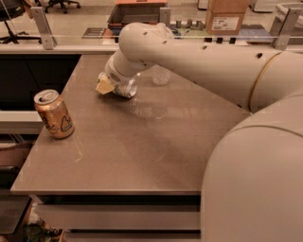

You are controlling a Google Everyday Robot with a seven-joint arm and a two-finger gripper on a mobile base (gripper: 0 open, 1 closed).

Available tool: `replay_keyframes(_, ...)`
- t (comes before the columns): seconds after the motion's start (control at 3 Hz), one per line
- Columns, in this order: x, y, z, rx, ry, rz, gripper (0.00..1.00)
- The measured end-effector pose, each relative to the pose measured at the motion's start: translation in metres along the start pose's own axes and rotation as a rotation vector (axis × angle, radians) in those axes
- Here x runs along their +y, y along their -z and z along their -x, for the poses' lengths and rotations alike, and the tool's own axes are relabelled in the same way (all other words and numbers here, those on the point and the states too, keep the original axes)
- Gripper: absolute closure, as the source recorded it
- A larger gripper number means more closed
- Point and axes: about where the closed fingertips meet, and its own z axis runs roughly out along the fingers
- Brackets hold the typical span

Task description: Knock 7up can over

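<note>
Reaching in from the right of the camera view, the white arm (203, 56) crosses the far half of the brown table (142, 156) and bends down to its far left part. The gripper (108, 86) sits low there, right at the tabletop, with a pale yellow tip showing on its left side. Whether it is clenched or released cannot be told, as the wrist housing hides most of it.

The 7up can (126, 89) is pressed against the gripper's right side, touching it. Only a silvery part of it shows, low on the table; it looks to lie on its side with a round end toward the right, though the gripper covers the rest.

A gold can (54, 114) stands upright near the left edge, well apart from the gripper and closer to the camera. A clear bottle (161, 75) stands just behind the arm, near the far edge and a little right of the 7up can.

Beyond the table, a cardboard box (226, 16) rests on a further surface, and a chair (10, 10) shows at the top left corner.
</note>
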Motion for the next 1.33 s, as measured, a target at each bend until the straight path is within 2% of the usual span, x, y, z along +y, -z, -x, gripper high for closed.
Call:
replay_keyframes(1.0,0.0016,0.0005,0.0031,0.001,0.002,0.005,0.13)
replay_keyframes(1.33,0.0028,-0.0006,0.0034,0.001,0.003,0.007,0.00)
